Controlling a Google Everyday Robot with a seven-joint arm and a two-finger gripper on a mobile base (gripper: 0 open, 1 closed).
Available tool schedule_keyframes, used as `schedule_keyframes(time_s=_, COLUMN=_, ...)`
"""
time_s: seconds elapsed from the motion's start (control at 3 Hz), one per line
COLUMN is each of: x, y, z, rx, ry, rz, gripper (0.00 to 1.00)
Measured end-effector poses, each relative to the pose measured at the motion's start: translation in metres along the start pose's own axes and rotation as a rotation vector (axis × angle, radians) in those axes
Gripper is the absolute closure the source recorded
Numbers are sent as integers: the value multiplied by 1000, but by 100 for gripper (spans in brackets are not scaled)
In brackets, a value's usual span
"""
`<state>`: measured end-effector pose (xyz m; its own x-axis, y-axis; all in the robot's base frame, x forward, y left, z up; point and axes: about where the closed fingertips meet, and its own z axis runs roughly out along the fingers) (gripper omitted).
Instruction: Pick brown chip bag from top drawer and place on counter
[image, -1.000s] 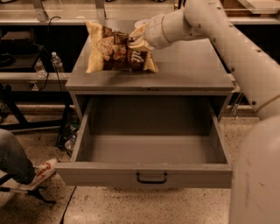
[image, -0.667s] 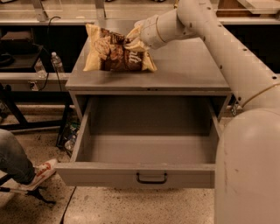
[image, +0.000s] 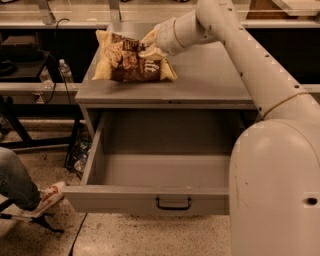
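The brown chip bag (image: 129, 64) lies on the counter (image: 210, 80) near its left front part, with its right end slightly raised. My gripper (image: 150, 49) reaches in from the right at the bag's upper right edge and is opening. The top drawer (image: 160, 172) is pulled fully out below the counter, and its inside shows nothing in it. Its small black handle (image: 173, 203) sits at the centre of the front panel.
My white arm (image: 260, 75) and base (image: 275, 190) fill the right side and cover the drawer's right end. A person's leg and shoe (image: 30, 192) are on the speckled floor at the lower left. A water bottle (image: 64, 71) stands on a shelf to the left.
The gripper and bag have shifted slightly left and toward the counter's front. My arm and base have come closer and fill more of the right side. The drawer has stayed open.
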<state>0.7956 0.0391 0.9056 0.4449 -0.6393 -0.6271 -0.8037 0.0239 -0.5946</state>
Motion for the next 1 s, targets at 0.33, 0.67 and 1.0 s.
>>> schedule_keyframes(time_s=0.33, x=2, y=-2, z=0, rx=-2, ry=2, rz=9, gripper=4)
schedule_keyframes(time_s=0.67, x=13, y=-4, z=-7, rx=12, ry=22, rz=36, gripper=0)
schedule_keyframes(time_s=1.0, x=37, y=-10, z=-28, rx=70, ry=69, rz=82, gripper=0)
